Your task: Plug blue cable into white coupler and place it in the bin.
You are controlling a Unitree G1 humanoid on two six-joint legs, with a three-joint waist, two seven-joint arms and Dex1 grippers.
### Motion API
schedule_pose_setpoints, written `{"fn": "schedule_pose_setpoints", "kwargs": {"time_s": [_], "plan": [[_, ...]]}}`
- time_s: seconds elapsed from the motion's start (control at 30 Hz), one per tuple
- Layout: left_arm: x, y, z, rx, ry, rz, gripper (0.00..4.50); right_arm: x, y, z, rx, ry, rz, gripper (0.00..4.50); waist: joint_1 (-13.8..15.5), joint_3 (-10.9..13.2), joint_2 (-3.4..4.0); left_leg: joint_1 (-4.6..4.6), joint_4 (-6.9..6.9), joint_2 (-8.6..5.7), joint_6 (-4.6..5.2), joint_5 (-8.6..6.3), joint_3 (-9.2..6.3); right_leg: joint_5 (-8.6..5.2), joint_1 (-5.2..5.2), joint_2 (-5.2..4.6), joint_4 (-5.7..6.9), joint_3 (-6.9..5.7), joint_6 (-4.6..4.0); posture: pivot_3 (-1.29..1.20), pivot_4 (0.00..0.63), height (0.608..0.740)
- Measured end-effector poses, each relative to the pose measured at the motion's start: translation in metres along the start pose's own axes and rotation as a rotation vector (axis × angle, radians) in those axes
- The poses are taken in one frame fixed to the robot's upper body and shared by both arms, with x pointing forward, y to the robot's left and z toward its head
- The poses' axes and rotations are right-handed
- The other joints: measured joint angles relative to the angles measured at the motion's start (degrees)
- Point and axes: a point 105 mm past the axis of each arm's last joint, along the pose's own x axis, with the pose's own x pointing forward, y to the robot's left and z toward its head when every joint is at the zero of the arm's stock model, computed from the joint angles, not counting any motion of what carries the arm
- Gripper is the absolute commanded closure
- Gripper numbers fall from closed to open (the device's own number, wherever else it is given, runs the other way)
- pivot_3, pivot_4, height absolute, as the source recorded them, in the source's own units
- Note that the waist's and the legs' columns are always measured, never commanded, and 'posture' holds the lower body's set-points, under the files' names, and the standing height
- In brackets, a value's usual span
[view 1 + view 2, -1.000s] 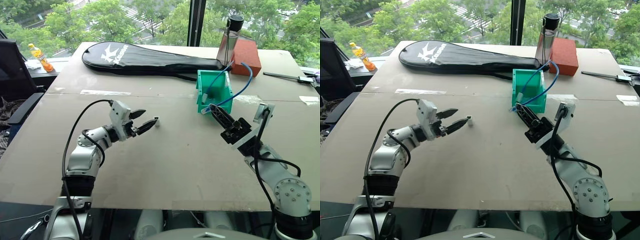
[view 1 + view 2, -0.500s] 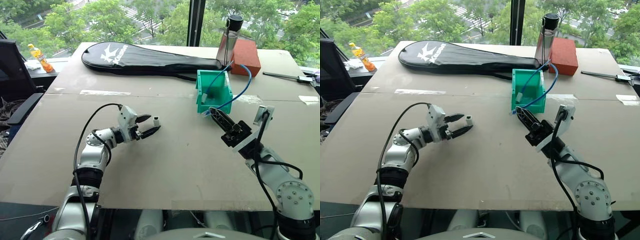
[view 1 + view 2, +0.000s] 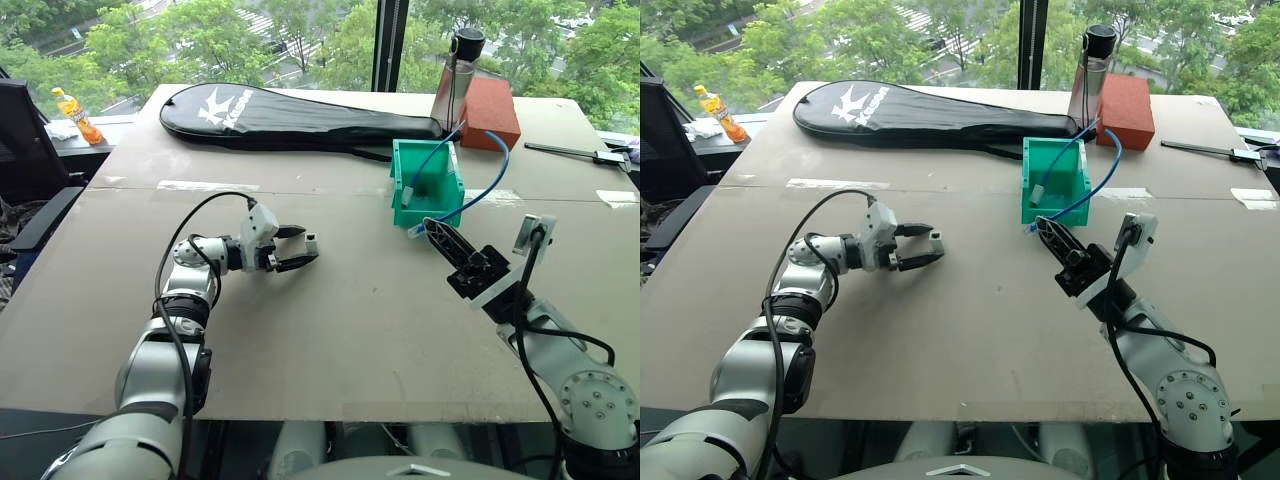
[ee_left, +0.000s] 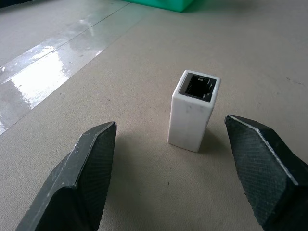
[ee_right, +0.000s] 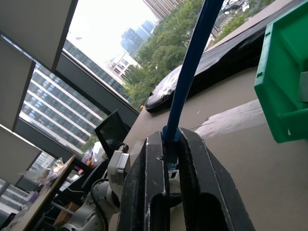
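The white coupler (image 4: 192,113) stands upright on the table, its dark socket facing up. My left gripper (image 3: 308,247) is open and low over the table, one finger (image 4: 91,163) on each side of the coupler, not touching it. My right gripper (image 3: 432,226) is shut on one end of the blue cable (image 3: 488,180), just in front of the bin (image 3: 399,186). The cable arcs up and back to the right, past the bin. In the right wrist view the cable (image 5: 192,62) rises from between the shut fingers (image 5: 154,159).
Inside the teal bin lie the other end of the blue cable (image 3: 432,160) and a pale block (image 3: 408,192). Behind it stand a dark-capped bottle (image 3: 456,85) and a red-brown block (image 3: 492,108). A black racket case (image 3: 290,115) lies across the far side.
My left arm has dropped and reached forward, and its open fingers now straddle the coupler. The coupler, the right gripper and the cable have stayed put.
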Motion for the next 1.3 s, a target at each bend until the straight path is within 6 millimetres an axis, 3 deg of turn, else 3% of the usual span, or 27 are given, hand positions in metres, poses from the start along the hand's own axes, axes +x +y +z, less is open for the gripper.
{"fn": "schedule_pose_setpoints", "kwargs": {"time_s": [0.13, 0.23, 0.27, 0.53, 0.63, 0.77, 0.83, 1.0, 1.17, 1.3], "plan": [[0.005, -0.002, 0.002, 0.009, -0.009, -0.021, 2.49, -0.002, -0.002, 0.002, -0.003, -0.008, -0.012, 4.50, 0.1, 0.0, 0.00, 0.00, 0.00, 0.00, 0.00, 0.00, 0.00, 0.00, 0.00, -0.01, 0.00, -0.01, 0.00, 0.00, 0.150, 0.740], [0.010, -0.005, 0.004, 0.018, -0.021, -0.035, 4.08, -0.002, 0.001, 0.003, -0.003, -0.010, -0.003, 4.50, 0.0, 0.0, 0.00, 0.00, 0.00, 0.00, 0.00, 0.00, -0.01, 0.00, 0.00, -0.01, 0.00, -0.01, 0.00, 0.00, 0.150, 0.740], [0.010, -0.005, 0.004, 0.019, -0.022, -0.036, 4.19, -0.002, 0.001, 0.003, -0.001, -0.010, -0.001, 4.50, 0.0, 0.0, 0.00, 0.00, 0.00, 0.00, 0.00, 0.00, -0.01, 0.00, 0.00, 0.00, 0.00, -0.01, 0.00, 0.00, 0.150, 0.740], [0.011, -0.008, 0.005, 0.023, -0.027, -0.061, 4.17, -0.003, 0.001, 0.003, 0.000, -0.007, -0.002, 4.50, 0.0, 0.0, -0.01, -0.01, 0.00, 0.00, 0.00, 0.00, -0.01, 0.00, 0.00, 0.00, 0.00, -0.02, 0.00, 0.00, 0.150, 0.740], [0.016, -0.018, 0.017, 0.030, -0.073, -0.145, 4.17, -0.005, 0.000, 0.003, -0.026, 0.003, -0.009, 4.50, 0.0, 0.0, 0.00, -0.04, 0.00, 0.00, 0.00, 0.00, -0.01, 0.00, 0.00, -0.02, -0.01, 0.00, 0.00, 0.00, 0.150, 0.740], [0.029, -0.043, 0.037, 0.013, -0.145, -0.285, 4.17, -0.013, -0.001, 0.010, -0.181, 0.053, -0.017, 4.50, 0.1, 0.0, 0.00, -0.07, 0.05, -0.03, 0.05, -0.03, 0.03, 0.00, 0.00, -0.06, -0.03, 0.06, 0.00, 0.00, 0.150, 0.740], [0.042, -0.068, 0.048, 0.010, -0.162, -0.410, 4.17, -0.020, -0.001, 0.014, -0.340, 0.131, -0.001, 4.50, 0.1, 0.0, 0.03, 0.00, 0.04, -0.08, 0.07, -0.04, 0.06, -0.01, 0.00, -0.03, -0.01, 0.14, 0.01, 0.00, 0.150, 0.740], [0.068, -0.105, 0.048, 0.055, -0.141, -0.584, 4.17, -0.028, 0.000, 0.009, -0.537, 0.321, 0.073, 4.50, 0.2, 0.0, 0.00, 0.03, 0.07, -0.15, 0.07, -0.04, 0.00, -0.01, 0.01, 0.07, 0.01, 0.10, -0.02, 0.00, 0.150, 0.740], [0.095, -0.117, 0.042, 0.157, -0.085, -0.617, 4.17, -0.020, 0.013, 0.003, -0.673, 0.438, 0.216, 4.50, 0.3, 0.0, -0.05, 0.03, 0.10, -0.20, 0.07, -0.04, -0.01, -0.01, 0.01, 0.07, 0.00, 0.11, -0.03, 0.00, 0.150, 0.740], [0.109, -0.117, 0.035, 0.192, -0.028, -0.560, 4.17, -0.014, 0.007, -0.004, -0.700, 0.500, 0.251, 4.50, 0.5, 0.0, -0.08, -0.05, 0.08, -0.18, 0.08, -0.04, -0.03, -0.01, -0.01, 0.07, -0.05, 0.11, 0.01, 0.00, 0.150, 0.740]]}}
